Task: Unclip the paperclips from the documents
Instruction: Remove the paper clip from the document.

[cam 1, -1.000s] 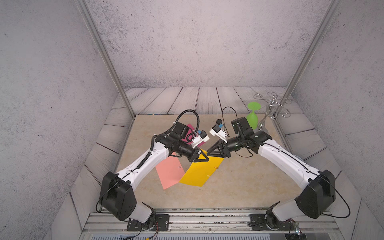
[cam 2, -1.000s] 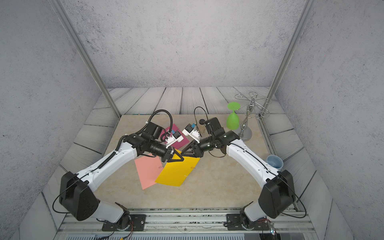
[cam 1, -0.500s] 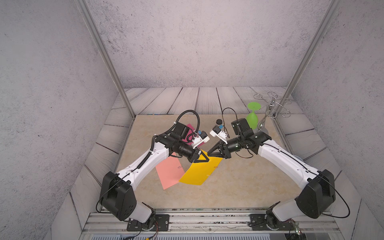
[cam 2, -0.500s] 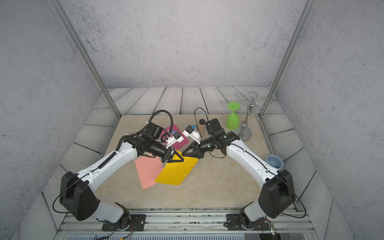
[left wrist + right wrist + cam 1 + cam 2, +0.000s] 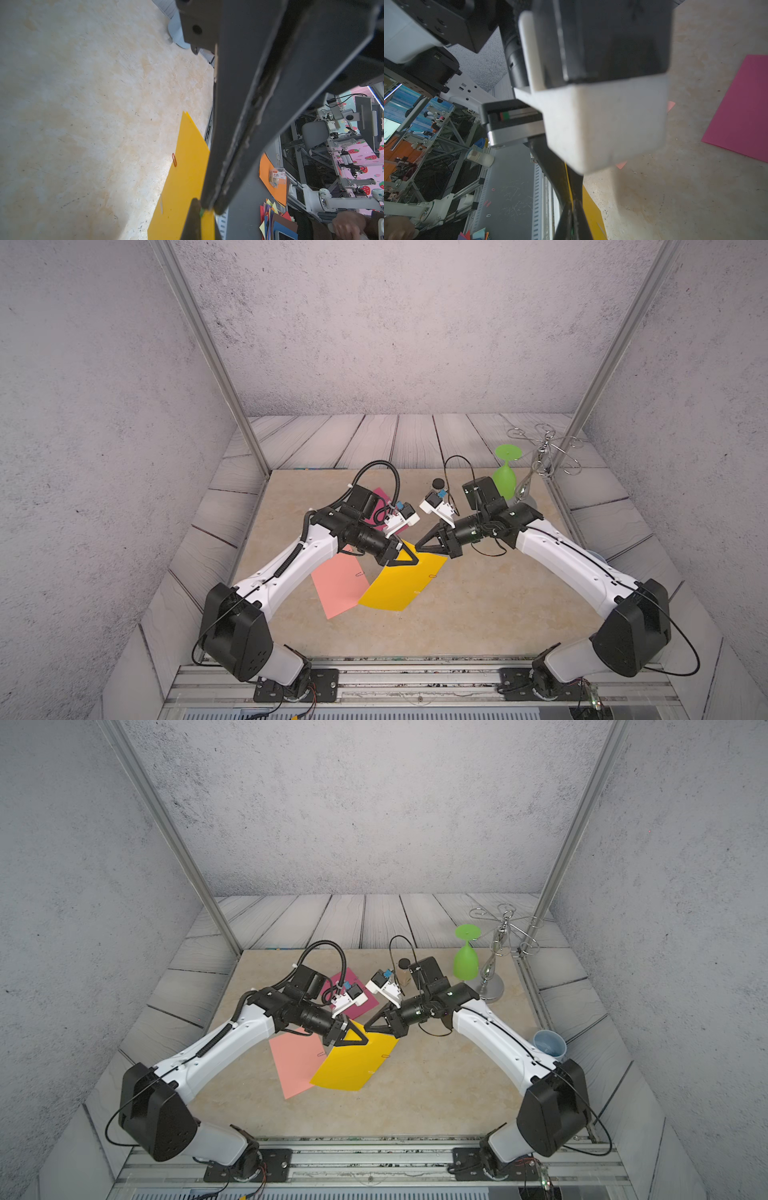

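My left gripper (image 5: 413, 561) is shut on the far corner of the yellow document (image 5: 399, 585) and holds that corner off the table. My right gripper (image 5: 417, 547) meets it tip to tip and is shut on a green paperclip (image 5: 201, 212) at the same edge. Farther along the yellow sheet sit an orange paperclip (image 5: 174, 160) and a silver one (image 5: 161, 204). The salmon document (image 5: 338, 587) lies flat beside it with a small clip (image 5: 359, 573). The magenta document (image 5: 353, 1006) lies behind, partly hidden by my left wrist.
A green glass (image 5: 505, 479) hangs upside down on a metal rack (image 5: 542, 456) at the back right. A small black-capped bottle (image 5: 437, 485) stands behind my right wrist. A pale blue cup (image 5: 549, 1044) sits past the table's right edge. Loose clips (image 5: 488, 203) lie on the grey front ledge.
The right gripper's jaws have closed at the yellow sheet's raised corner. Both arms have otherwise stayed in place, and the left grip is unchanged.
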Robot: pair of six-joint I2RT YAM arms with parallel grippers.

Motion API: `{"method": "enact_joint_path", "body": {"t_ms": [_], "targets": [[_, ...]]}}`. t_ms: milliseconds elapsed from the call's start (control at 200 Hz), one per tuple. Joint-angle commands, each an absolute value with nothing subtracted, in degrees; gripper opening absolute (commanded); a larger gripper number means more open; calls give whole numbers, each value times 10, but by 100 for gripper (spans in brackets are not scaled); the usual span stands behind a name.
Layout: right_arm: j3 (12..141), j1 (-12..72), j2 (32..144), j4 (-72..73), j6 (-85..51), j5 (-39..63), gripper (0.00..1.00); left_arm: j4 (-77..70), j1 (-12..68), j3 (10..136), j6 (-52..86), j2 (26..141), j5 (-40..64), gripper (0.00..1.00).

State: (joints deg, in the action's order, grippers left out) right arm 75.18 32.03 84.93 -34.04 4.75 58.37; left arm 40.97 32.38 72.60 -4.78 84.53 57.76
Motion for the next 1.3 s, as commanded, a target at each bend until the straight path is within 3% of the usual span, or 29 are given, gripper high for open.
{"method": "enact_joint_path", "body": {"t_ms": [0, 1296], "targets": [[749, 323, 847, -355, 52, 587, 6, 414, 325, 728, -66, 841, 589, 0], [754, 313, 836, -358, 54, 579, 7, 425, 326, 722, -72, 836, 584, 0]]}}
